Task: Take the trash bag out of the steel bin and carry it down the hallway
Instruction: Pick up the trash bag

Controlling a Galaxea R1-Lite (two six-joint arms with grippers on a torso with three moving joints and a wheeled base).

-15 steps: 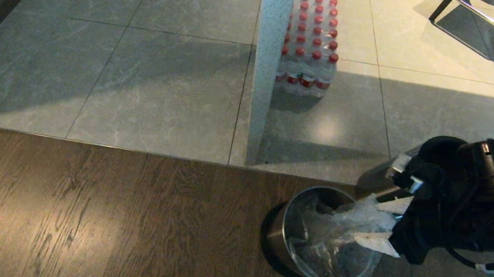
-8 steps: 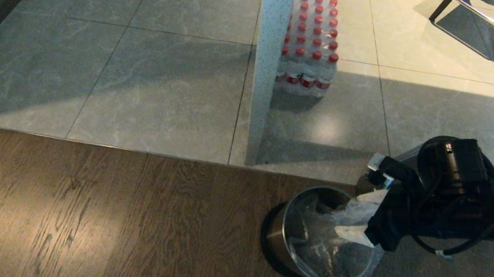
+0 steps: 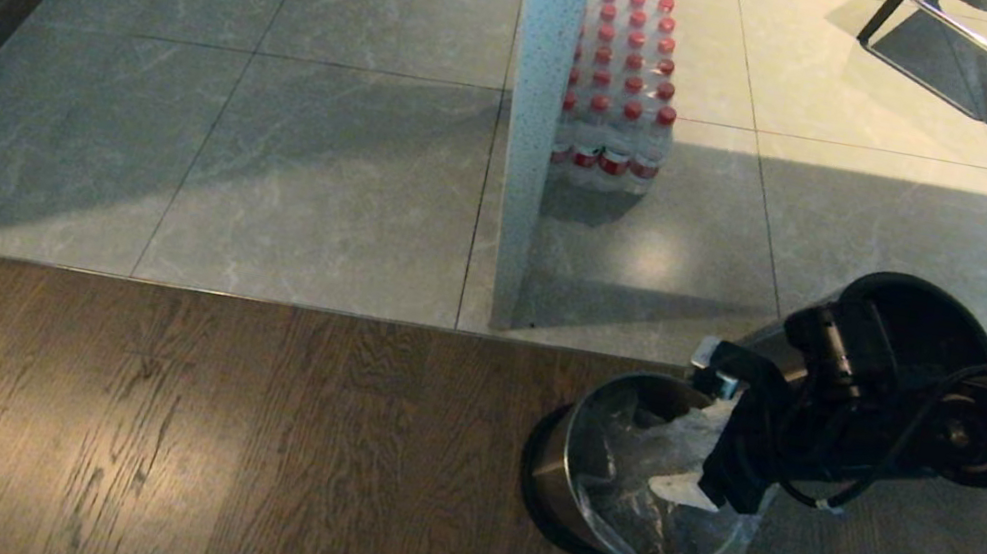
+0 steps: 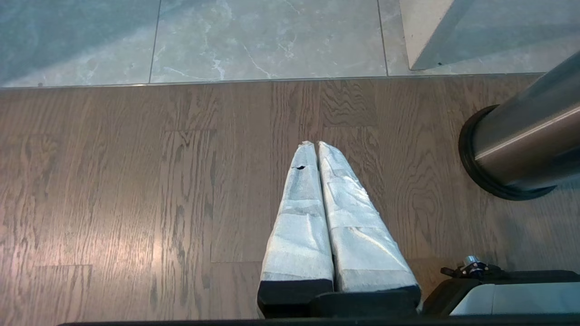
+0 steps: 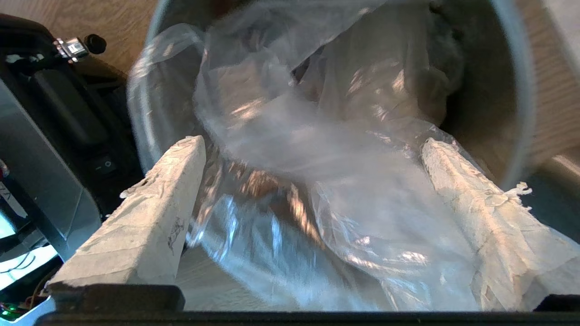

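The steel bin (image 3: 565, 478) stands on the dark wood floor at the lower right of the head view, and its side also shows in the left wrist view (image 4: 521, 145). The clear, crinkled trash bag (image 3: 646, 507) lines the bin and bulges over the near rim. My right gripper (image 3: 698, 452) hangs open over the bin's mouth. In the right wrist view, loose bag plastic (image 5: 326, 181) lies between the gripper's (image 5: 312, 151) spread white fingers (image 5: 176, 181), which are not pinching it. My left gripper (image 4: 315, 145) is shut and empty above the wood floor, to the left of the bin.
The grey hallway tiles (image 3: 325, 136) begin just past the wood floor. A white pillar (image 3: 531, 121) stands there with a shrink-wrapped pack of red-capped bottles (image 3: 622, 97) beside it. A black ring on a steel body (image 3: 913, 316) sits behind my right arm. Dark metal legs (image 3: 979, 58) are at the far right.
My right arm has swung left and down towards the bin's mouth. Its open fingers now sit over the bag, further inside the rim. The bin has stayed put.
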